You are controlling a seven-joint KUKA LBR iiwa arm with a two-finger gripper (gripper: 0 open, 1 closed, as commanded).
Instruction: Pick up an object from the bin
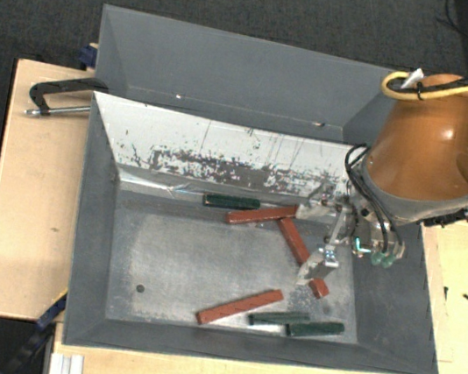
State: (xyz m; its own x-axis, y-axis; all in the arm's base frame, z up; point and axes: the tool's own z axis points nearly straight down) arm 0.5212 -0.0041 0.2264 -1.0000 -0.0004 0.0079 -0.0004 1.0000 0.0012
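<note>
Red-brown stick (294,241); axis diagonal (upper-left to lower-right); gripper (320,271) over lower end

Three red sticks (240,306), three green sticks (232,201)

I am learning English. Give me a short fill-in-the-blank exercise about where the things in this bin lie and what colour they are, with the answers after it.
1. In the view, the tool hangs over the bin's ______ half.
2. The dark stick by the back wall is ______ in colour.
3. Of the red-brown things, the stick slanting down to the right lies nearest to the ______.
Missing words: right; green; tool.
</note>
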